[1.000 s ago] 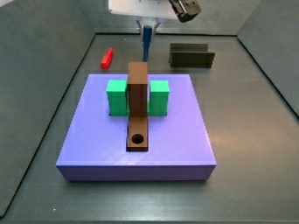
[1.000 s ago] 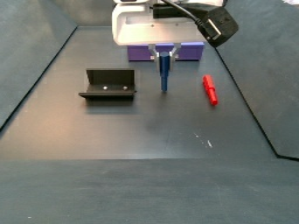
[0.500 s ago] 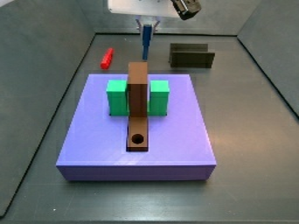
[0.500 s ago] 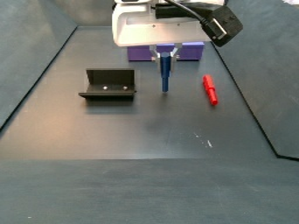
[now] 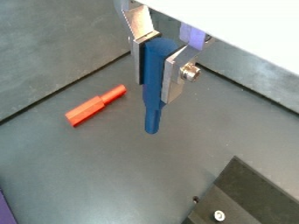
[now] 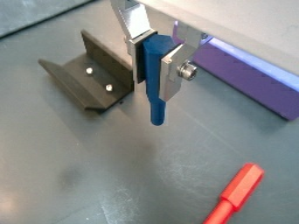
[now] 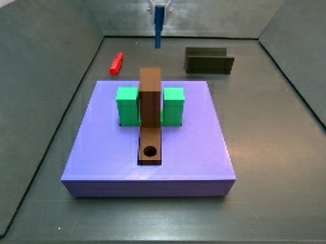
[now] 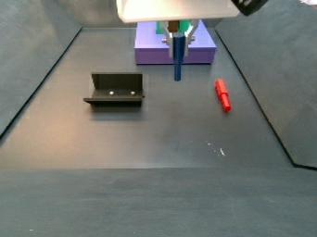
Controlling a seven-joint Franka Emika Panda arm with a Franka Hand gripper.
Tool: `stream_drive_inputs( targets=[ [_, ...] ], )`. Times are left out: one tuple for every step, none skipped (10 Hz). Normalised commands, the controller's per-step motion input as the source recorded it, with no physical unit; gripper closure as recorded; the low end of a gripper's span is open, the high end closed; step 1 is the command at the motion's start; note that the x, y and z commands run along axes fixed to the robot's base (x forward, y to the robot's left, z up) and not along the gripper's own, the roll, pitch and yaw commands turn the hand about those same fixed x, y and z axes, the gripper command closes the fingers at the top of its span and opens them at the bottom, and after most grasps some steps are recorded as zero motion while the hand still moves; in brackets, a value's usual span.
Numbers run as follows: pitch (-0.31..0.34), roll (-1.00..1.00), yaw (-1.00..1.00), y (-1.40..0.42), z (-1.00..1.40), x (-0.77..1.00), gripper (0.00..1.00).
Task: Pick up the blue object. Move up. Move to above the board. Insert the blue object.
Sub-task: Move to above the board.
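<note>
We have the end effector [image 5: 159, 59] clamped on the blue object [image 5: 153, 87], hanging upright at the side view's top centre, with the board [image 7: 151, 114] lying below, toward centre frame.

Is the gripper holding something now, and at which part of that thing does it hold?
Yes. The gripper holds the blue object by its upper end, clamped between both fingers; the lower end hangs free above the floor.
</note>
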Motion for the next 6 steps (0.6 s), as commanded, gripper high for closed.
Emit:
stream_drive_inputs(
  targets=[
    [0.0,0.0,0.0,0.0,1.4,0.0,1.0],
    [0.015,0.0,-0.01,0.0,1.4,-0.02,1.0],
    [0.014,0.01,0.0,0.0,1.4,-0.05,1.0],
    [0.016,0.01,0.0,0.0,1.4,0.01,1.0],
    [0.072,0.01,0.0,0.0,1.0,0.03,1.0],
    [0.078,0.02,0.0,0.0,0.6,0.03,1.0]
  ],
)
